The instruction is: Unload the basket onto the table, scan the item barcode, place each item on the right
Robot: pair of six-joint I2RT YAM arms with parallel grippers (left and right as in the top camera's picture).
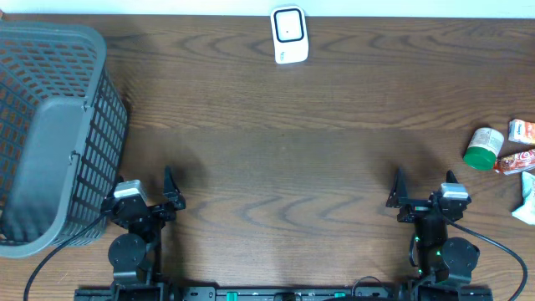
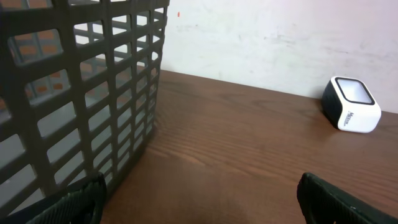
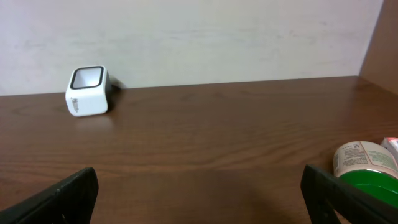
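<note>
My left gripper (image 1: 170, 197) and right gripper (image 1: 399, 199) sit at the near edge of the table (image 1: 276, 167), jaws spread wide with nothing between them. In each wrist view only my dark fingertips (image 3: 68, 196) show, cut off at the bottom corners.

The white barcode scanner (image 1: 290, 35) stands at the middle of the far edge, well apart from both grippers. The items lie at the far right. A green-lidded container (image 1: 484, 148) is on its side, just beside a red-and-white packet (image 1: 514, 161). A smaller packet (image 1: 522, 130) lies behind it, and a white pouch (image 1: 527, 201) is cropped by the frame. Their print is too small to read. My right wrist camera catches only part of the container, low at the right.

The grey mesh basket (image 1: 50, 125) runs off the left edge.
</note>
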